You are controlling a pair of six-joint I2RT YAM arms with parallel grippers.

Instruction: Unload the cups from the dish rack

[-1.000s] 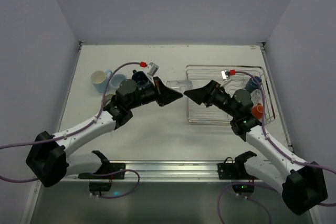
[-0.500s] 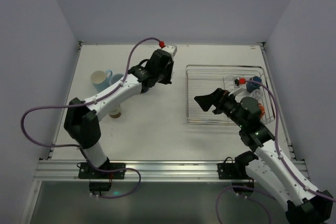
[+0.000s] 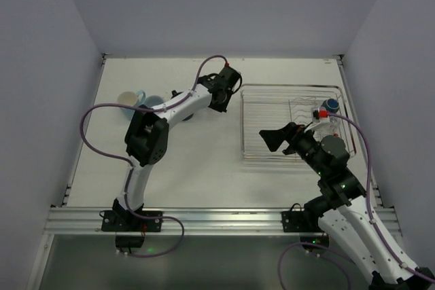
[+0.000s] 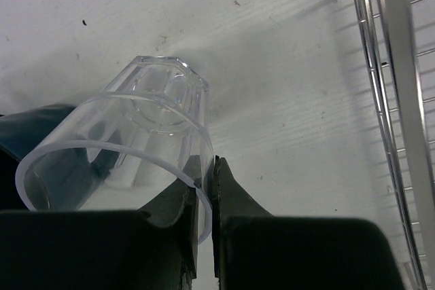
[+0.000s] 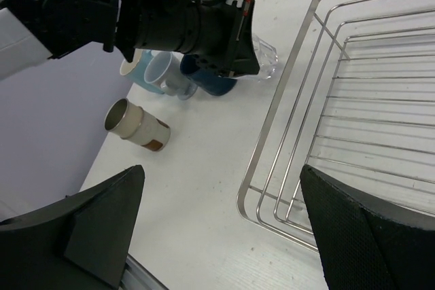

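Note:
My left gripper (image 3: 228, 96) is shut on the rim of a clear glass tumbler (image 4: 136, 134), one finger inside and one outside. It holds the tumbler tilted, low over the table, just left of the dish rack (image 3: 292, 89). A dark navy cup (image 4: 27, 134) is right beside the tumbler. The right wrist view shows the tumbler (image 5: 264, 56), the navy cup (image 5: 211, 83), two light mugs (image 5: 153, 73) and a cream/tan cup (image 5: 136, 127) standing upright. My right gripper (image 3: 272, 139) is open and empty over the rack's near-left corner (image 5: 272, 188). A blue cup (image 3: 331, 105) stays in the rack.
The left arm (image 3: 146, 140) stretches across the table's left half. A cream mug (image 3: 127, 103) and a light blue mug (image 3: 151, 103) stand at the left. The rack's wire edge (image 4: 394, 100) is close to the right of the tumbler. Walls enclose the table.
The left arm has come down with the tumbler and now holds it beside the rack's left side. The right gripper has drawn back to the right.

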